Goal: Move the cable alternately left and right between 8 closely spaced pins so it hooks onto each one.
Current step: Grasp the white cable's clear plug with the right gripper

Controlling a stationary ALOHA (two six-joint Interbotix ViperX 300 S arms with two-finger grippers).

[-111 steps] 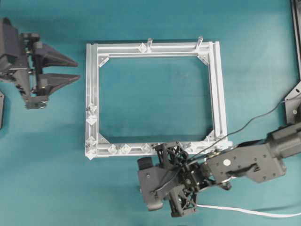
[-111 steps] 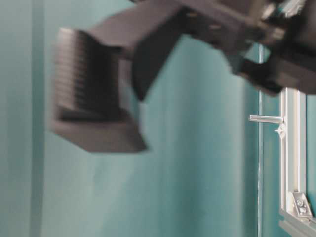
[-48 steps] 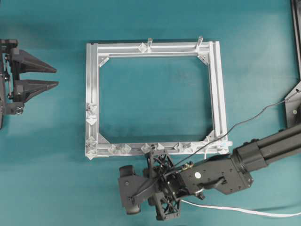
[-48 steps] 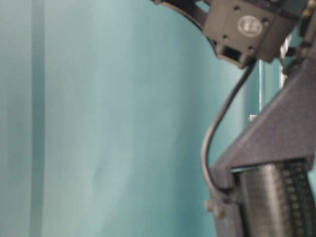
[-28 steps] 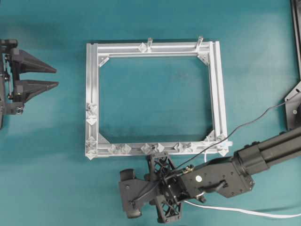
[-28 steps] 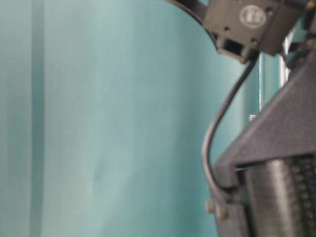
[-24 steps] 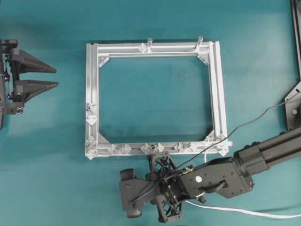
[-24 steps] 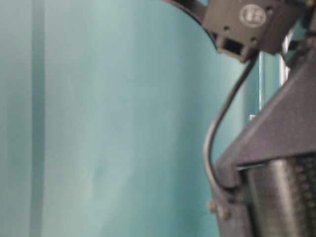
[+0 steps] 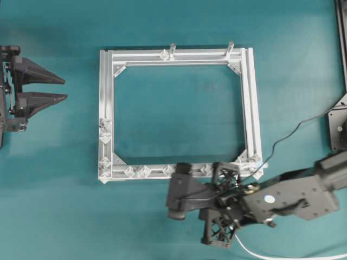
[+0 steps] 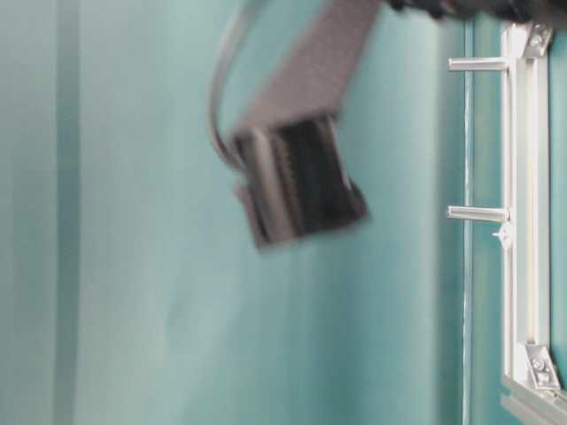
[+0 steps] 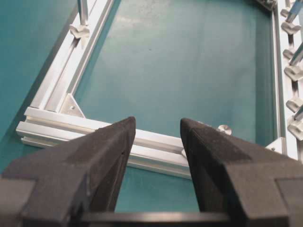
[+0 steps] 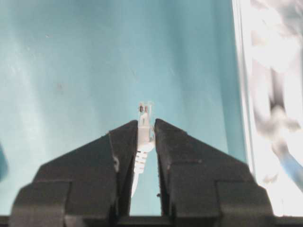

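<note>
The cable's pale plug [image 12: 144, 119] is pinched between the tips of my right gripper [image 12: 146, 124], which is shut on it; the white cable [image 9: 271, 256] trails off to the lower right. Seen from overhead, my right gripper [image 9: 222, 205] points down just outside the near rail of the silver frame [image 9: 105, 108], near its right corner. Small whitish pins [image 9: 143, 171] sit along that rail and up the left rail, and also show in the left wrist view as pins [image 11: 293, 71]. My left gripper [image 9: 65, 89] stands open and empty, far left of the frame.
Two upright metal posts [image 9: 173, 50] rise from the frame's far rail. A thin black wire [image 9: 293, 131] runs to the right arm. A dark fixture [image 9: 339, 130] stands at the right edge. A blurred part of the right arm hangs in the upper middle of the table-level view.
My right arm has swung right and up against the frame's near rail, near its right corner. Less of the white cable shows behind it. The left gripper has moved left, away from the frame.
</note>
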